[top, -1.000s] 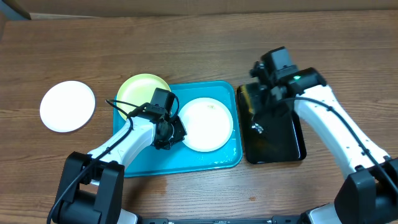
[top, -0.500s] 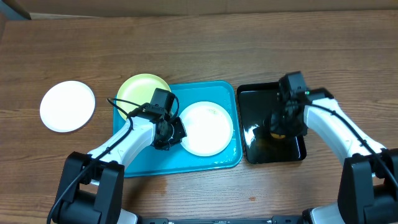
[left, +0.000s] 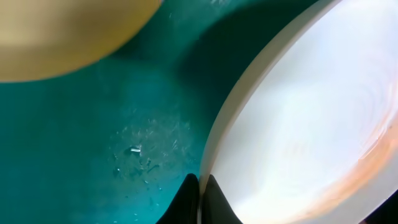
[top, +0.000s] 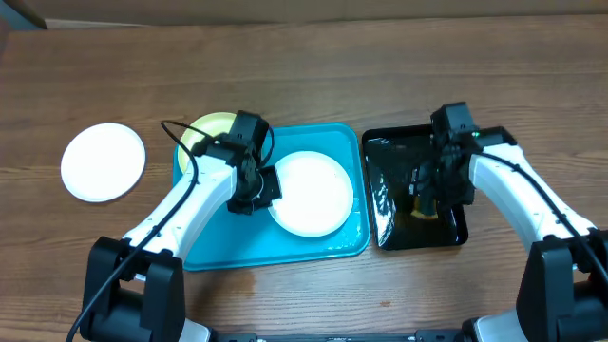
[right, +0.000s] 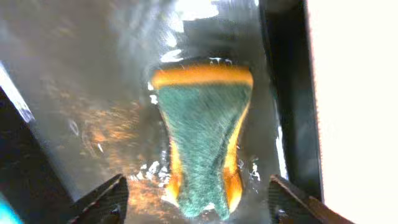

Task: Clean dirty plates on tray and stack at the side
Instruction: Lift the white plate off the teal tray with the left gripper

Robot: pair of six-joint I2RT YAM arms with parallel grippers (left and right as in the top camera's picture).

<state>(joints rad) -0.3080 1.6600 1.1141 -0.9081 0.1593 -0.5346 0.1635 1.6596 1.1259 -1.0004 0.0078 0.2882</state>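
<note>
"The plates [top: 309, 193]: what differs from one second ago?"

"One white plate [left: 298, 124] sits slightly nearer the left side of the tray [top: 285, 242] than before. The left end effector [left: 199, 190] has shifted toward the far side of the tray. It is fully closed, fingertips pinched on that plate's left rim. The right end effector [top: 429, 190] was raised over the far edge of the black tray [top: 394, 152]. It is now low over the middle, fingers spread wide, holding nothing. The sponge [right: 202, 130] was in the right end effector's grip a second ago and now lies on the black tray."

"Contents of each container?"

"Tray: the gripped white plate occupies the right half. The yellow-green plate [top: 211, 131] is at the far left corner, partly under the left arm [top: 190, 214] and overhanging the rim. Small specks and droplets lie on the tray floor between the two plates. Black tray: a wet, glossy floor carrying the green-faced, orange-edged sponge. The sponge lies between the open fingers and touches neither."

"Anything outside the containers?"

"A second white plate [top: 103, 161] rests alone on the table [top: 313, 76], well apart to the left of the tray."
</note>
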